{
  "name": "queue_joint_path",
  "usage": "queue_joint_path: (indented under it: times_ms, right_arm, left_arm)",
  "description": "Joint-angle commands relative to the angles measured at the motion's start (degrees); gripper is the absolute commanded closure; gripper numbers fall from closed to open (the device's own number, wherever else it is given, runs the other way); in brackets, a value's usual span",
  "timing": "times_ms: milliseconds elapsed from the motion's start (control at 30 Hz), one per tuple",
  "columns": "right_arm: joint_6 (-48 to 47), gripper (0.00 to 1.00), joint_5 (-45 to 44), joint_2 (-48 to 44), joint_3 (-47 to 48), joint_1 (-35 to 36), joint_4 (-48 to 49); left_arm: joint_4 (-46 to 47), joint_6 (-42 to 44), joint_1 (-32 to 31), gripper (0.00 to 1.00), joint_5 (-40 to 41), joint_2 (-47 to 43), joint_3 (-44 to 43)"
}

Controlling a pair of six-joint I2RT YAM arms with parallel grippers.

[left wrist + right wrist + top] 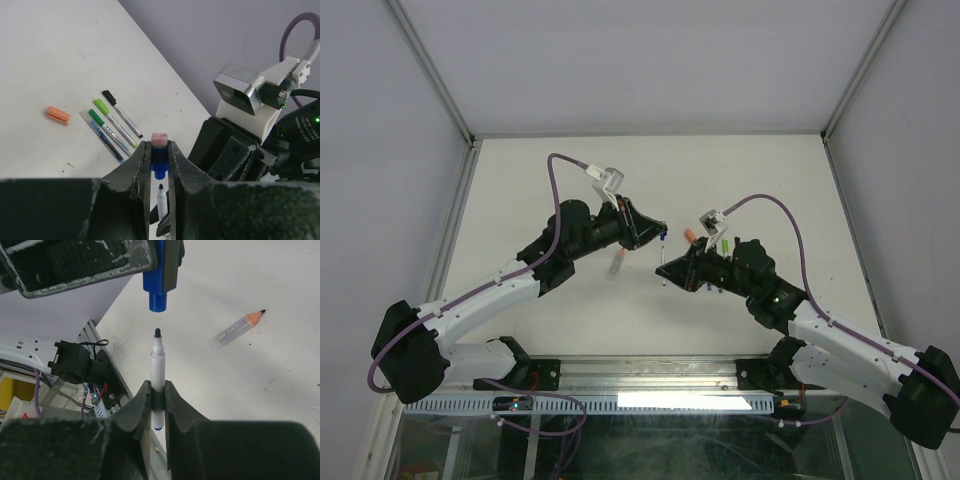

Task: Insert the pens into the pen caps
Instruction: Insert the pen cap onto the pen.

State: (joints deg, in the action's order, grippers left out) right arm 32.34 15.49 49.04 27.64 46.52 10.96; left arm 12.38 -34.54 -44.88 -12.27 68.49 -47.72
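Note:
My left gripper [159,147] is shut on a blue pen cap [159,159], its open end pointing down at the pen. My right gripper [157,390] is shut on a white-barrelled pen [157,365] with a dark tip, held upright just below that cap [157,290]; a small gap separates tip and cap. In the top view the two grippers [661,236] [670,272] meet above the table's middle. An uncapped orange-tipped pen [236,330] lies on the table. An orange cap [57,114] lies loose beside a row of capped pens [114,122].
The row holds black, light green, dark green and blue pens, lying under the right arm in the top view [718,262]. The orange-tipped pen [617,262] lies under the left arm. The table's metal front rail [650,375] runs along the near edge.

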Motion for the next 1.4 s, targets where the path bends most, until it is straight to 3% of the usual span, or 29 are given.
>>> queue_joint_path:
  times_ms: [0, 1367]
  right_arm:
    - [-1.7, 1.00, 0.2, -0.7, 2.7, -0.1, 2.4]
    - [0.3, 1.00, -7.8, -5.3, 1.3, -0.1, 0.2]
  left_arm:
    - [4.5, -1.3, 0.8, 1.00, -2.3, -1.2, -1.0]
    - [11.1, -5.5, 0.8, 1.00, -9.7, 3.1, 1.8]
